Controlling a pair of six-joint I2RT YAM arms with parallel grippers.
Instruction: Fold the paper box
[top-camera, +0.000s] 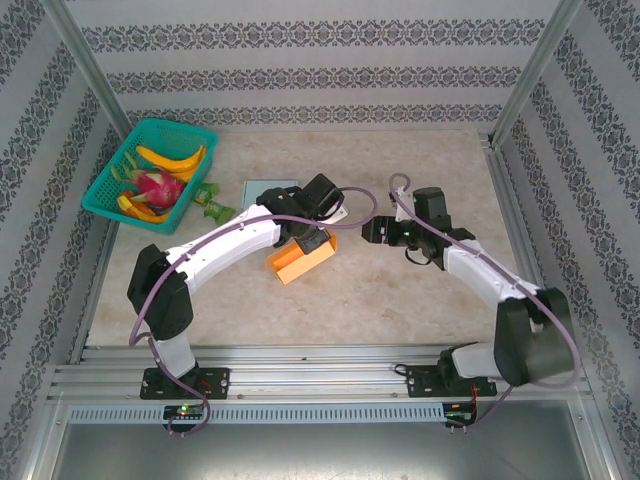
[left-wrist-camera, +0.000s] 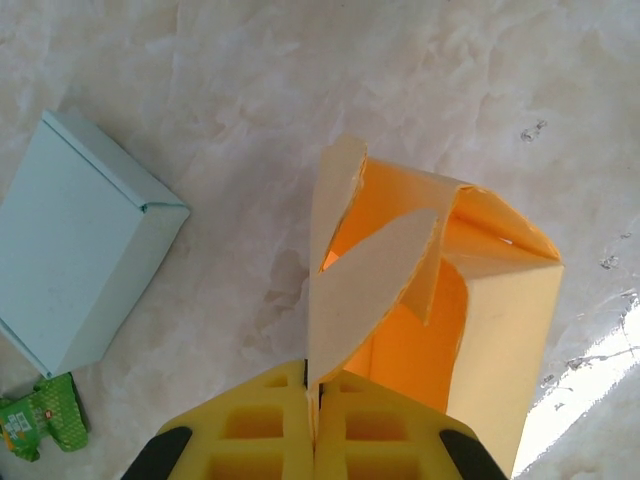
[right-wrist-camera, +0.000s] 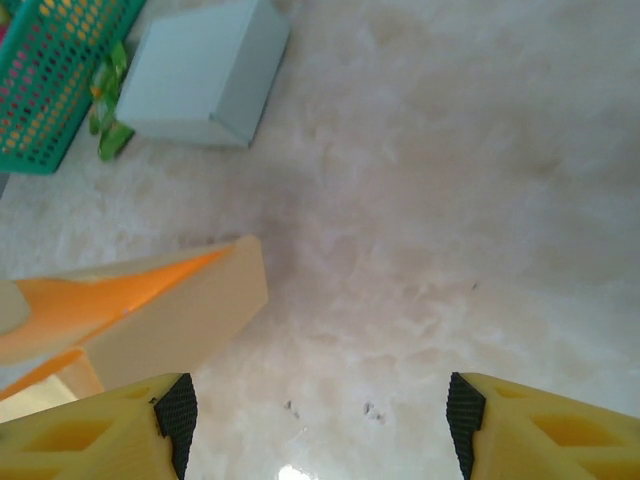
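1. The orange paper box is held up over mid-table, with its end flaps standing open.
2. The left gripper reaches in from the box's far side and is clenched on one pale flap.
3. The right gripper hangs just right of the box, spread wide and holding nothing.

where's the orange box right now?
Top view: orange box held up over mid-table, its flap pinched in the left fingers, just nearer than the blue box.

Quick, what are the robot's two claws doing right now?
Left gripper: closed, pinching a flap of the orange paper box.
Right gripper: open, holding nothing.
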